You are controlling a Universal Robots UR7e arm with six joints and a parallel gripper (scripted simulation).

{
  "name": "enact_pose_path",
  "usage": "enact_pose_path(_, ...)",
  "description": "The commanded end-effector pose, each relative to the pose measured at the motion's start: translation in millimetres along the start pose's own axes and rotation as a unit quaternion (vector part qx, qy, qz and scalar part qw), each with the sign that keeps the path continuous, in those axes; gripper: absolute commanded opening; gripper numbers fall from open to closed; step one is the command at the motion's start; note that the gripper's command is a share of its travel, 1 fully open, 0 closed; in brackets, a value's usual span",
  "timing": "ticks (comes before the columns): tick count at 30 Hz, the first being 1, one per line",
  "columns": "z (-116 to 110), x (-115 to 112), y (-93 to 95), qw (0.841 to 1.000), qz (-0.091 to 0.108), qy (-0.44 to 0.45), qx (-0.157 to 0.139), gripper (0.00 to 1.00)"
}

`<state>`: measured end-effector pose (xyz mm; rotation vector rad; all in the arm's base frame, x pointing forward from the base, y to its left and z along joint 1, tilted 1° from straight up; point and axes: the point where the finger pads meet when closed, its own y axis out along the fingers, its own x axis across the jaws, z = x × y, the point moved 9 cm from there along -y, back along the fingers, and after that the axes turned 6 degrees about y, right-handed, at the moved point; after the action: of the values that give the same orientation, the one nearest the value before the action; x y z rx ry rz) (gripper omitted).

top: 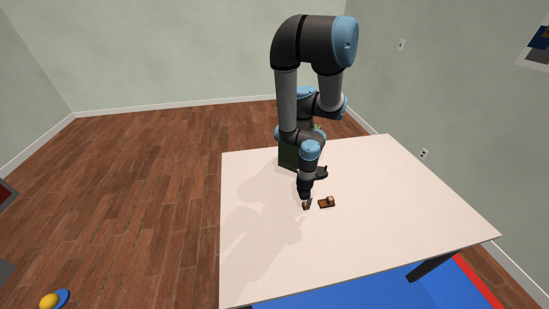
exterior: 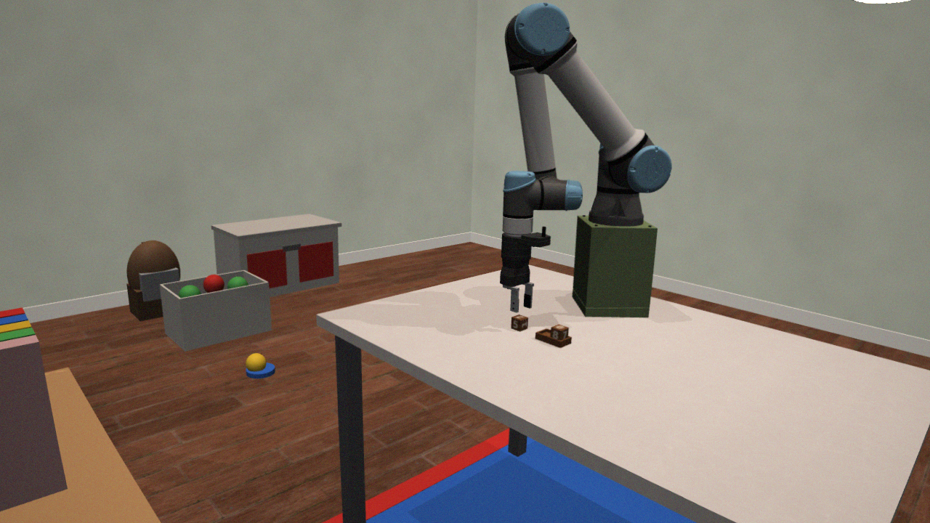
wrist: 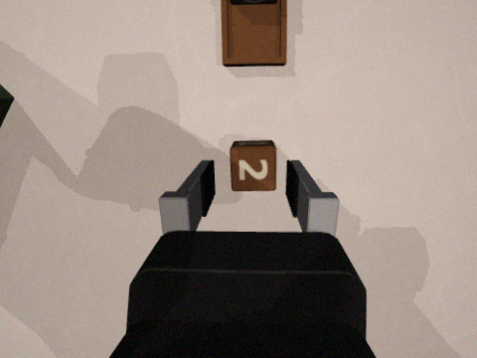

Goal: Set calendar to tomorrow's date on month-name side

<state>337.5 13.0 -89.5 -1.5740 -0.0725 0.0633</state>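
My gripper (top: 307, 202) (exterior: 521, 308) (wrist: 249, 177) is open and points down, with its fingertips above the loose cube. The loose brown cube (top: 306, 206) (exterior: 519, 322) (wrist: 253, 166) stands on the table, outside the tray. Its top shows a 2, turned sideways in the wrist view; a side face shows a 5 in the exterior view. The brown tray (top: 323, 201) (exterior: 543, 336) (wrist: 254, 45) lies flat beside it. The other cube (top: 330, 199) (exterior: 559, 332) stands in one end of the tray, seemingly with 8 and 7 on side faces. The tray's other end is empty. The month's name cannot be read.
The white table (top: 376, 215) (exterior: 702, 390) carries the tray and cubes. The green robot pedestal (exterior: 614, 269) stands behind them. The arm's shadow falls across the table around the loose cube. A grey toy box (exterior: 217, 315) and a low cabinet (exterior: 227, 250) stand away on the floor.
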Motion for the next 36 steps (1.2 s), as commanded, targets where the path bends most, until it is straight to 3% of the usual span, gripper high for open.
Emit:
enact_pose_path(1, -0.9, 2.6, 6.4, 1.0, -0.003, 0.0, -0.002, 0.9)
enact_pose_path(36, -0.6, 2.2, 12.7, 1.0, -0.003, -0.001, -0.002, 0.9)
